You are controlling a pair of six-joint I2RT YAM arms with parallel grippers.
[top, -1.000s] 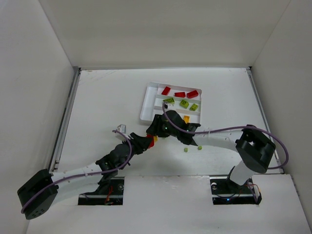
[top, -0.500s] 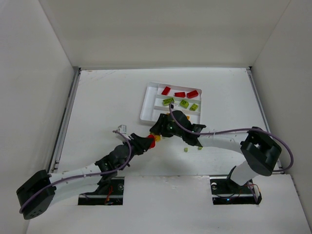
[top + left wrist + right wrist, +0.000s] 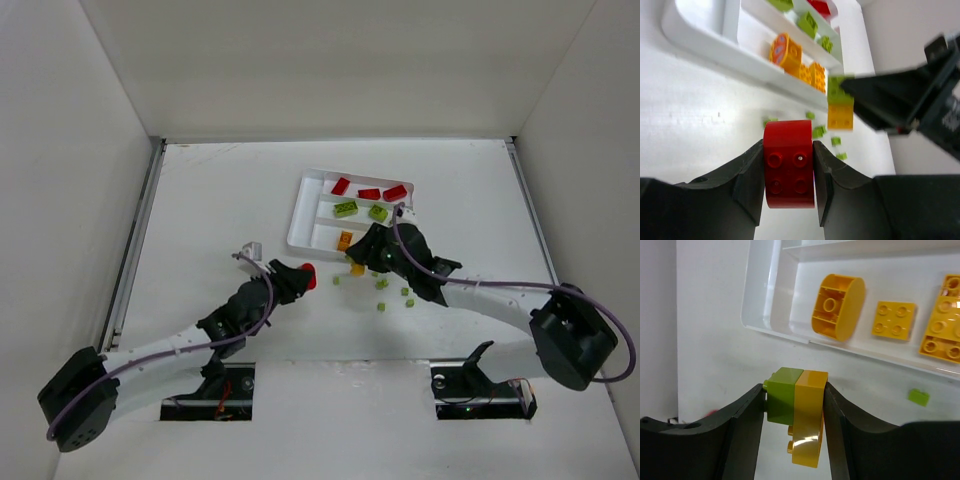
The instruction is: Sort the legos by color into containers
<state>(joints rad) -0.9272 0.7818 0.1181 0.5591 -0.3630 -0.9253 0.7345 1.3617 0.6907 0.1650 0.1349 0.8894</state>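
The table (image 3: 200,200) has the tray (image 3: 298,212) toward the back, with reds (image 3: 369,193) in its far slot, greens (image 3: 378,212) in the middle and oranges (image 3: 343,240) nearest. The left end effector (image 3: 788,147), just in front of the tray's near-left corner, is clamped on a red brick (image 3: 789,172). The right end effector (image 3: 794,387), by the tray's near rim, pinches a green-orange clump (image 3: 801,410). Tiny green studs (image 3: 383,285) are scattered in front of the tray.
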